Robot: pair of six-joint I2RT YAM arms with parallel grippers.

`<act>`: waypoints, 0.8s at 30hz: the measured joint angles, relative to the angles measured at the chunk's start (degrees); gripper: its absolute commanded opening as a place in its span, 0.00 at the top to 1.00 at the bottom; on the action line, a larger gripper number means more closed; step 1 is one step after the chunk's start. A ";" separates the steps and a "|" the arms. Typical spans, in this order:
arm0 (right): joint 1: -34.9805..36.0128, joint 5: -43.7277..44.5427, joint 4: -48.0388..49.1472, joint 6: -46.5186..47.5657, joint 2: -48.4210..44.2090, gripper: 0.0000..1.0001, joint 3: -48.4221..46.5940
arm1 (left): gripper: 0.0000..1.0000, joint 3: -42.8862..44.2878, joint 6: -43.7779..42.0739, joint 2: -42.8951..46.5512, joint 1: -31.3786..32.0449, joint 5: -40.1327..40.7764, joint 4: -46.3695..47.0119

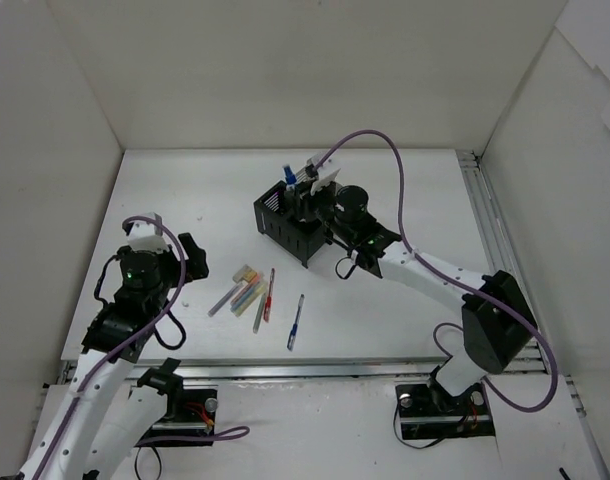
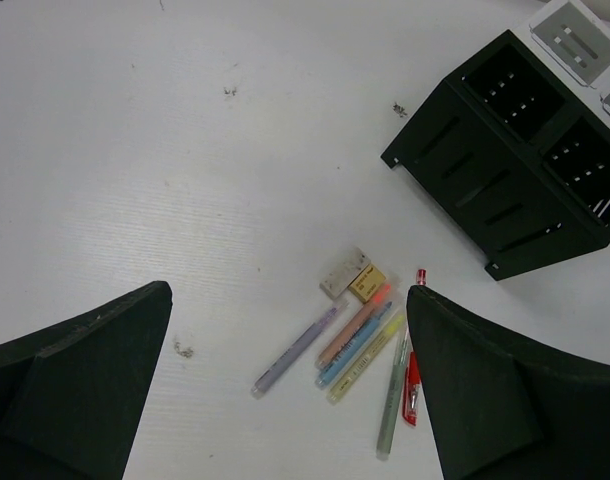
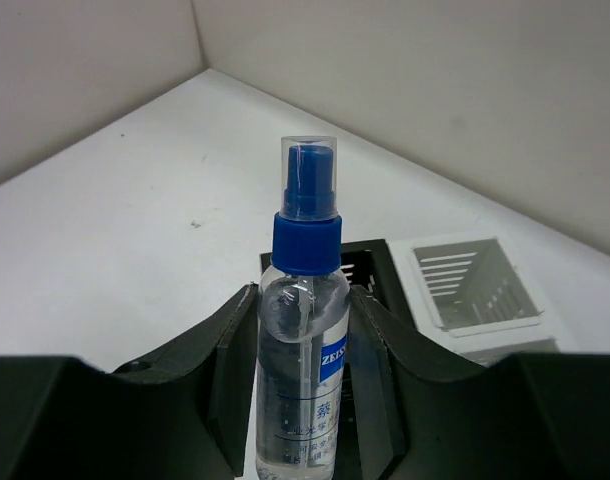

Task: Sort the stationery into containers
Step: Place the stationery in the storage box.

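Note:
My right gripper (image 3: 303,335) is shut on the clear blue-capped bottle (image 3: 305,300), holding it upright over a black bin (image 3: 373,268) of the containers (image 1: 285,225). The bottle also shows in the top view (image 1: 287,181). My left gripper (image 2: 290,300) is open and empty above the table, left of the loose stationery. Below it lie a purple marker (image 2: 295,350), a pink one (image 2: 353,325), a blue one (image 2: 355,347), a yellow one (image 2: 370,358), a pale pen (image 2: 393,395), a red pen (image 2: 413,385) and two eraser blocks (image 2: 345,273). A blue pen (image 1: 296,322) lies apart.
White bins (image 3: 475,285) stand behind the black ones (image 2: 525,170). White walls enclose the table on the left, back and right. A rail (image 1: 485,210) runs along the right edge. The right arm's purple cable (image 1: 405,180) arcs over the table.

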State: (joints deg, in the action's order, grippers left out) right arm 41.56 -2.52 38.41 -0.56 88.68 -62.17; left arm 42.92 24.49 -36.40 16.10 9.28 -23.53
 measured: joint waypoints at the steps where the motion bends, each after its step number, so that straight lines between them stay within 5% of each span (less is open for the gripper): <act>1: -1.31 -1.57 1.20 1.40 0.79 0.99 0.28 | 0.00 0.35 -0.15 -0.59 0.00 -0.28 0.20; 16: -9.29 -18.56 18.45 6.03 12.28 0.91 5.64 | 0.00 1.22 -1.55 -2.51 0.00 -2.19 0.59; 19: -9.92 -18.93 20.33 4.46 13.27 0.83 7.06 | 0.00 1.22 -1.55 -2.91 0.00 -2.16 0.57; 24: -11.21 -19.47 22.43 1.49 13.20 0.54 10.01 | 0.00 1.22 -1.49 -4.79 0.00 -2.40 0.61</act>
State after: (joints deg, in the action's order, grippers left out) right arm 30.35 -22.00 60.84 0.93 101.89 -52.16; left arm 44.14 23.00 -41.19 16.10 6.87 -22.92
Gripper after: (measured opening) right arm 0.411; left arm 0.996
